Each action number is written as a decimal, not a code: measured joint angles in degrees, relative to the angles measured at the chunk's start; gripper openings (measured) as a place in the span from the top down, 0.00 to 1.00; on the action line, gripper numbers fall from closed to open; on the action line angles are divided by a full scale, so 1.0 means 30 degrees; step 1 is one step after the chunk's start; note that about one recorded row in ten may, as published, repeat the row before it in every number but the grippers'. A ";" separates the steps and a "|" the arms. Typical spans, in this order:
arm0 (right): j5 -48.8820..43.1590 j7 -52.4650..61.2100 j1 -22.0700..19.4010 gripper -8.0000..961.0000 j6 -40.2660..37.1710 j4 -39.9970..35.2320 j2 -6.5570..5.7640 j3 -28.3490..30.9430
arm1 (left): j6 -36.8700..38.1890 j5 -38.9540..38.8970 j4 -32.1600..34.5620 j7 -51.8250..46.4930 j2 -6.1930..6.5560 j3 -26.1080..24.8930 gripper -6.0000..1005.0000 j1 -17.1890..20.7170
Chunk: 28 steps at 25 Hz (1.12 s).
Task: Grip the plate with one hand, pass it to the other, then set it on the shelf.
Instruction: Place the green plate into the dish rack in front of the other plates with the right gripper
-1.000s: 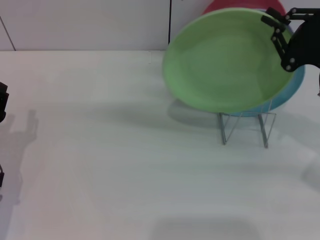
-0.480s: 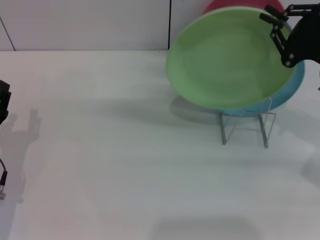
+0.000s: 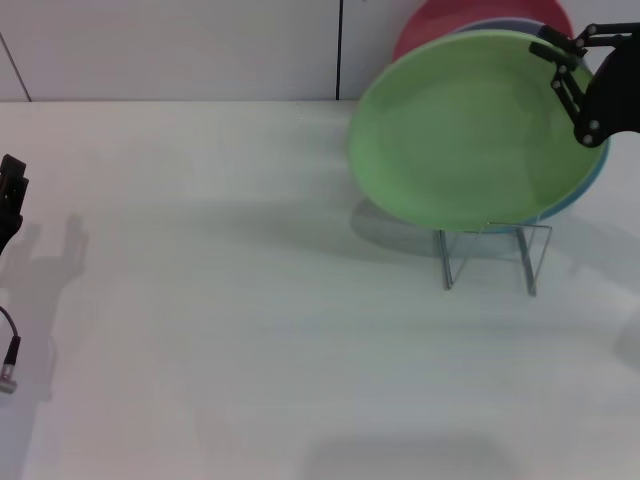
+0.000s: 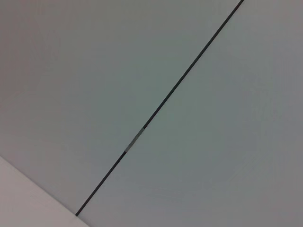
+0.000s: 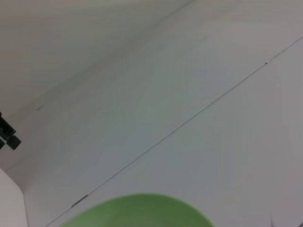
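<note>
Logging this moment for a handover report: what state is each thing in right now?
Green plate: tilted on edge, held at its upper rim over the rack.
Right end effector: shut on the green plate's rim.
Left end effector: at the table's left edge, holding nothing.
Wire rack: upright on the table.
Blue plate: on edge behind the green one.
Red plate: on edge, rearmost.

A white table (image 3: 200,300) meets a pale seamed wall (image 3: 170,50).

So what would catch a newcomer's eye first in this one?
The large green plate, tilted above the wire shelf at the far right of the table, held at its upper edge by the right tool. Red and blue plates peek out behind it; the left tool sits at the left edge.
</note>
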 joint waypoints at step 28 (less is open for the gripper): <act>0.0004 -0.0036 -0.0147 0.96 -0.0938 -0.2169 -0.0017 -0.0523 | -0.1254 0.0000 -0.1207 0.0508 0.0000 -0.0251 0.38 -0.0067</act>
